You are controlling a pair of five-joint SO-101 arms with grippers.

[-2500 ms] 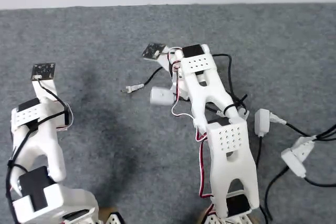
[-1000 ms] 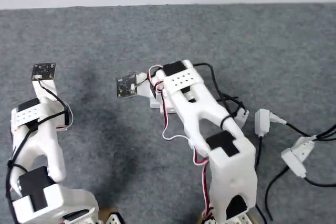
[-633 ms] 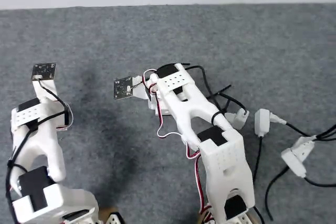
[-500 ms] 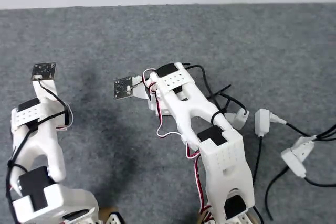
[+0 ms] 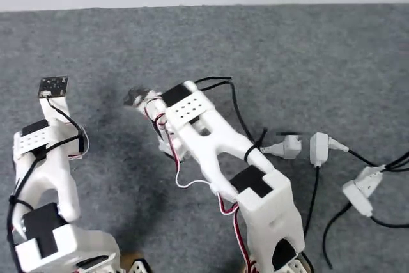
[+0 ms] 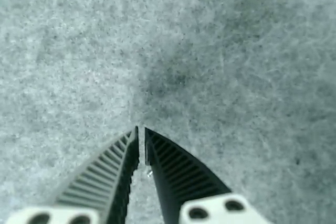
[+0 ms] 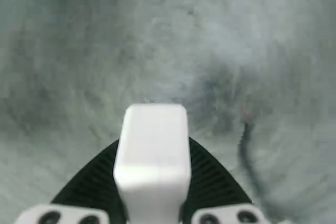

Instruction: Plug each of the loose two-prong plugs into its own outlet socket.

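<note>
— On grey carpet (image 5: 319, 55), item one: left arm (image 5: 45, 158), near the left edge of the high view. End effector?

— Left gripper (image 6: 141, 131): ribbed black fingers (image 6: 173, 166) drawn almost together, a thin slit between the tips, nothing held. Poised over bare carpet.

— Item two: right arm (image 5: 217, 151), stretched across toward the middle of the carpet. Hold?

— Right gripper (image 7: 153, 148): clamped on a white block (image 7: 152, 129), one finger flat against each side. Plug or socket, cannot tell which. Blurred dark cord (image 7: 245, 150) lying beside it.

— Loose pieces?

— Three, grouped to the right of the right arm, lying on the carpet. Small white connector (image 5: 289, 147), just beside a white adapter body (image 5: 319, 148) with a black cord (image 5: 314, 187) trailing toward the near edge. Farther right, well apart from both grippers, a longer white connector (image 5: 360, 195), cords attached.
</note>
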